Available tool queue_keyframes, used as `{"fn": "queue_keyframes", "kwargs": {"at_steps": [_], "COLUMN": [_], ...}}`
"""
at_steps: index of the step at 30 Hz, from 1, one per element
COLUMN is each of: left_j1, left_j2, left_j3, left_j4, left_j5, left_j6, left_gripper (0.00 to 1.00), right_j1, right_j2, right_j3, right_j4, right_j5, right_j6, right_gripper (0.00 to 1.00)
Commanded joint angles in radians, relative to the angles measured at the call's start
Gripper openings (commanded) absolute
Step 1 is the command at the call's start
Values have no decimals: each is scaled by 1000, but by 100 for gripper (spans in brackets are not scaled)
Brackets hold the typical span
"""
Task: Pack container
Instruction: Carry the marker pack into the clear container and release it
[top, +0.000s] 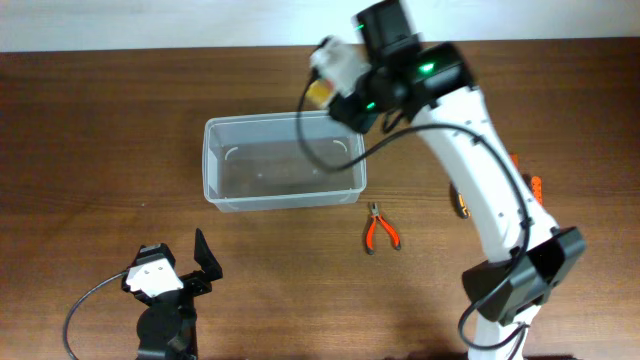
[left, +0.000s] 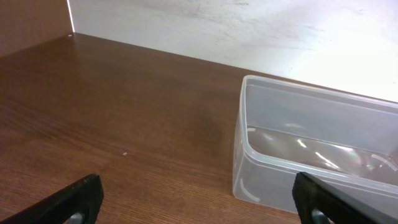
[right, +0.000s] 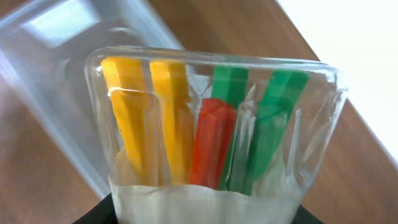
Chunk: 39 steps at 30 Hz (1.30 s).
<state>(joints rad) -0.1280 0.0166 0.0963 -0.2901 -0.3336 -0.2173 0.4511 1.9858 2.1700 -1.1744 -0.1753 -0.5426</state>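
Brown wooden table (top: 90, 150) runs back to a white wall (left: 249, 31), and we see the large clear translucent plastic rectangular tub (top: 285, 165) standing upright on it near the middle. Our right gripper (top: 330, 78) is clamped on a small clear plastic box (right: 211, 130) of yellow, red and green pieces, held up by the tub's far rim, toward its right end. Our left gripper (left: 198, 208) sits well in front of the tub, fingers spread apart. Orange-handled pliers (top: 381, 230) lie near the tub's front right corner.
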Motion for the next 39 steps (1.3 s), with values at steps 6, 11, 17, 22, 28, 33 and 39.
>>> {"fn": "queue_keyframes", "kwargs": {"at_steps": [6,11,17,22,28,33,39], "left_j1": [-3,-3,-3,-3,-3,-3,-3], "left_j2": [-5,-5,-5,-5,-5,-5,-5], "left_j3": [-3,-3,-3,-3,-3,-3,-3], "left_j4": [-2,-2,-2,-2,-2,-2,-2], "left_j5": [-4,-3,-3,-3,-4,-3,-3], "left_j6": [9,9,9,9,9,9,9], "left_gripper": [99,99,99,99,99,99,99], "right_j1": [166,192,197,197,197,197,197], "right_j2": [63,154,267,328,377,377,377], "right_j3": [-35,-36,-36,-37,-37,-36,-36], "right_j4": [0,0,11,10,11,11,11], "right_j5": [-10,2,2,2,2,-6,-50], "right_j6": [-213,-212,-209,-180,-174,-155,-148], "right_gripper": [58,57,52,66,70,74,85]}}
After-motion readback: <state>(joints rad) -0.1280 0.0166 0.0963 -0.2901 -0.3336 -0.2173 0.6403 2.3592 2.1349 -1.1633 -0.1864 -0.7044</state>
